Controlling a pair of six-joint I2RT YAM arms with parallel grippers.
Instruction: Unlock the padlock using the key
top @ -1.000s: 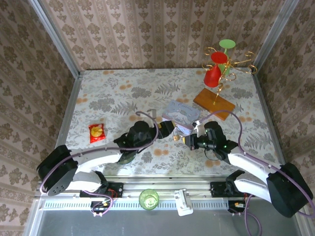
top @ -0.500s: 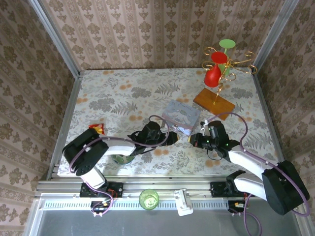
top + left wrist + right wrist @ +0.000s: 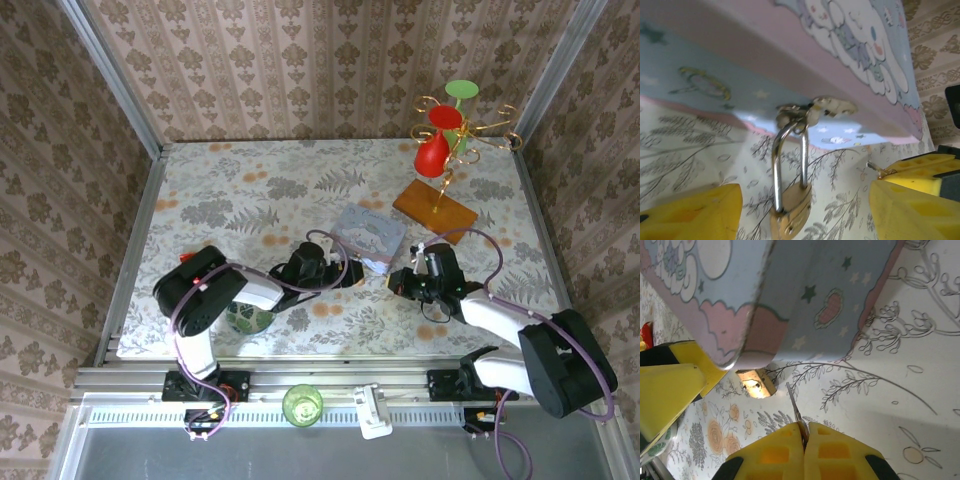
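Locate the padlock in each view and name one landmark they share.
Top external: too small to be sure of; look along the near edge of the tin.
Left wrist: padlock at bottom centre, its shackle hooked onto the tin's edge.
Right wrist: padlock left of centre, under the tin's corner, just left of the key's tip.
Shared landmark: the tin.

The padlock (image 3: 792, 216) had a dull brass body and a polished silvery metal shackle. The tin (image 3: 715, 60) looked smooth and faintly glossy; the key (image 3: 794, 402) was bare metal.
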